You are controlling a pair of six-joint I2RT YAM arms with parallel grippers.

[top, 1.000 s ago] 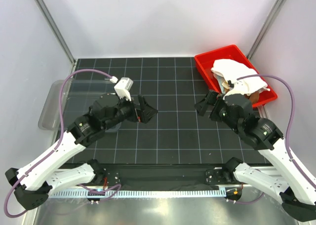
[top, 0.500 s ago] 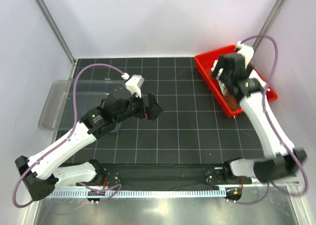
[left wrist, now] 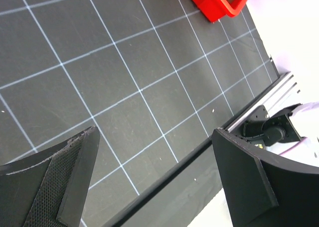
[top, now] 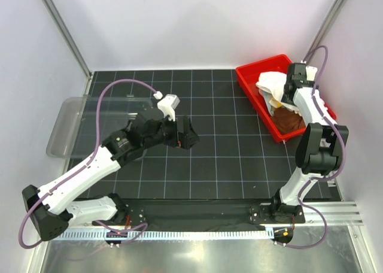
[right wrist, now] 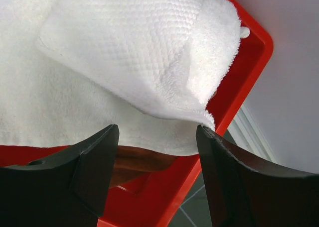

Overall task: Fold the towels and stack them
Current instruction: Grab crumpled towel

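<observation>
The right claw (right wrist: 155,132) is spread, its 2 fingers (right wrist: 89,162) low in the wrist view with a gap between them, and the folded edge of the white towel (right wrist: 124,53) hangs just above that gap; its lowest corner looks to touch the tip of the finger on the right, but nothing is pinched yet. Under the white towel a strip of brown towel (right wrist: 139,162) shows, and both lie in the red bin (right wrist: 249,72), which sits at the upper right of the top view. The likely step is a grab on the white edge to lift it out. The risks, as I judge them: the fingers may close on only 1 thin layer, so the cloth slips free on the lift; they may go too deep and catch the brown towel as well, dragging 2 out together; or the towel may snag on the bin's rim and tip the bin. At the centre of the top view the left claw (left wrist: 154,137) is spread wide over the black mat (left wrist: 124,62), holding nothing, well apart from the bin. A clear tray (top: 60,129) lies at the left edge.
</observation>
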